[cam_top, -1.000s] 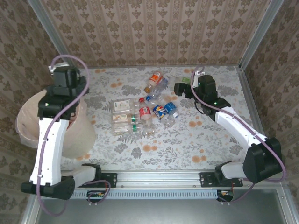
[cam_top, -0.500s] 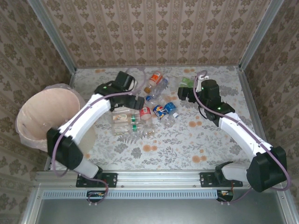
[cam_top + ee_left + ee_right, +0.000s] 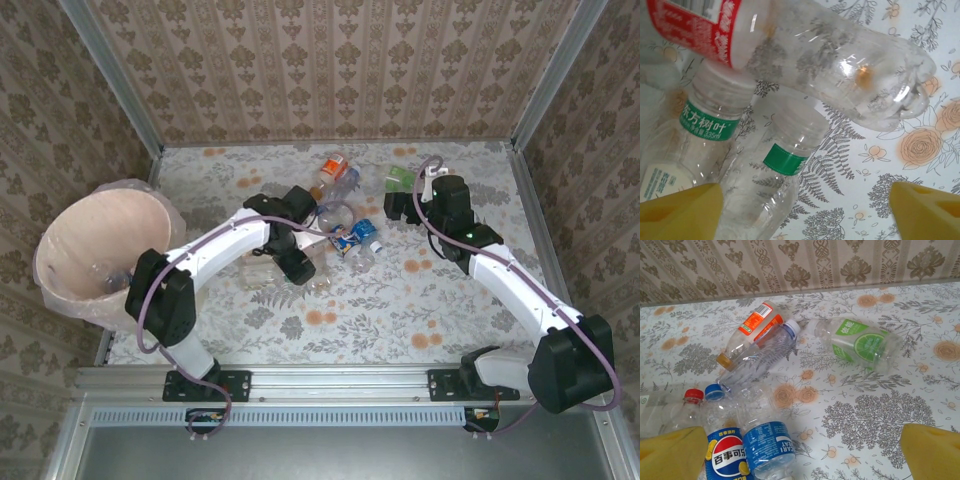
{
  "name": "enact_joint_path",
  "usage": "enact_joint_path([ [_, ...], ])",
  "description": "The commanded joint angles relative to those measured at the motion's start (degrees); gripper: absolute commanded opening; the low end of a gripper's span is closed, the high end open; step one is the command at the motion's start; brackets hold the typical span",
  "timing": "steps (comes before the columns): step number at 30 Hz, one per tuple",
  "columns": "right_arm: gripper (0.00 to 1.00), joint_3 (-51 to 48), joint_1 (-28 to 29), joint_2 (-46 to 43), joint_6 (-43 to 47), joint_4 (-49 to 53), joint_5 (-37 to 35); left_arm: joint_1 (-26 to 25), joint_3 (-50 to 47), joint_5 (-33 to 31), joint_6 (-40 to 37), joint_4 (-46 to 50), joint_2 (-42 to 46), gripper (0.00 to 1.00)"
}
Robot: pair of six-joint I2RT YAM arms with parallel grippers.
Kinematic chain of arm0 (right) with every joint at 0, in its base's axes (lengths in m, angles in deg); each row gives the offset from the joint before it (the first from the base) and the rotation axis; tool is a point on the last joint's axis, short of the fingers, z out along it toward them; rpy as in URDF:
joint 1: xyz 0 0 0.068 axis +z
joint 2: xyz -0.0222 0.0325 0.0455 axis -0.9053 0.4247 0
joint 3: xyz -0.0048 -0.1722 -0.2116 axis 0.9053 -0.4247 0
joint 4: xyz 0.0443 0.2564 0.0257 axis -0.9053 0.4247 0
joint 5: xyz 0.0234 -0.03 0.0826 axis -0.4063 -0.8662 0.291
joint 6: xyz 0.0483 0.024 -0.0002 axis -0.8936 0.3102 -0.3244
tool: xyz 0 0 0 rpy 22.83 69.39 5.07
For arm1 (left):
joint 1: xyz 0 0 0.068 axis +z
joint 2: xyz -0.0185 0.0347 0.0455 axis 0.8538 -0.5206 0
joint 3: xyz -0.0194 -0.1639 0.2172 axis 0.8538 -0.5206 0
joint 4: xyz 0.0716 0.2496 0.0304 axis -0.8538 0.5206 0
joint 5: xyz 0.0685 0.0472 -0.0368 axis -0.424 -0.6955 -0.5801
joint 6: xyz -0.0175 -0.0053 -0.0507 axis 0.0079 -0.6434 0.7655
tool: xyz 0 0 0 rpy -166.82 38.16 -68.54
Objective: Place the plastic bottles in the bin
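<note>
**Q:** State the surface and the enclosure.
**A:** The table (image 3: 400, 310) carries a pale cloth printed with grey ferns and orange roses. The walls (image 3: 330, 70) are papered in a beige damask stripe. Bare metal posts (image 3: 110, 80) stand at the corners.

**Q:** Locate the bin and the plastic bottles.
**A:** The bin (image 3: 90, 230) is a round, pale pink bucket with a thin clear liner, set at the table's edge on the left arm's side. The plastic bottles (image 3: 335, 215) lie flat in a cluster on the table, well apart from the bin, on its side toward the right arm.

**Q:** Describe materials and shapes.
**A:** The bottles are thin clear plastic, some ribbed, some dented. A red-labelled bottle (image 3: 695, 25) overlaps a green-labelled bottle (image 3: 707, 120), with a green-banded bottle (image 3: 785, 160) just beside it. A lime-labelled bottle (image 3: 862, 342) lies farthest from the bin. An orange-labelled bottle (image 3: 757, 322) touches a white-capped bottle (image 3: 760, 352).

**Q:** Report tool state.
**A:** The left gripper (image 3: 805, 192) hangs over the cluster. Its yellow fingers (image 3: 680, 210) are spread, the green-banded bottle lies between them, and nothing is pinched. The right gripper (image 3: 802, 440) is spread wide and empty, at the side of the cluster away from the bin
</note>
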Motion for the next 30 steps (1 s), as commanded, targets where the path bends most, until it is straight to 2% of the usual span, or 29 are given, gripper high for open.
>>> enact_joint_path([
  [1, 1.00, -1.2, -0.5, -1.4, 1.1, -0.5, -1.8, -1.5, -1.4, -2.3, -4.4, 1.1, -2.6, 0.76],
  [6, 1.00, -1.5, -0.6, -1.9, 1.3, -0.5, -2.0, -2.1, -3.0, -4.9, -5.2, -0.4, -5.0, 0.76],
  [10, 1.00, -1.6, -0.7, -2.3, 1.6, -0.4, -2.2, -2.6, -3.5, -7.5, -6.1, -0.5, -7.7, 0.70],
  [17, 1.00, -1.9, -0.9, -2.7, 2.0, -0.1, -2.7, -2.9, -5.6, -11.9, -6.7, -2.6, -10.7, 0.67],
  [20, 1.00, -1.7, -0.9, -2.7, 1.8, 0.1, -2.7, -3.0, -6.6, -13.4, -6.7, -4.3, -10.4, 0.71],
  [23, 1.00, -1.7, -0.9, -2.9, 1.8, 0.2, -2.7, -2.4, -7.8, -12.6, -6.5, -6.2, -8.8, 0.71],
  [30, 1.00, -2.1, -1.0, -3.4, 1.7, 0.3, -3.1, -1.7, -9.5, -13.6, -6.3, -7.4, -8.5, 0.59],
])
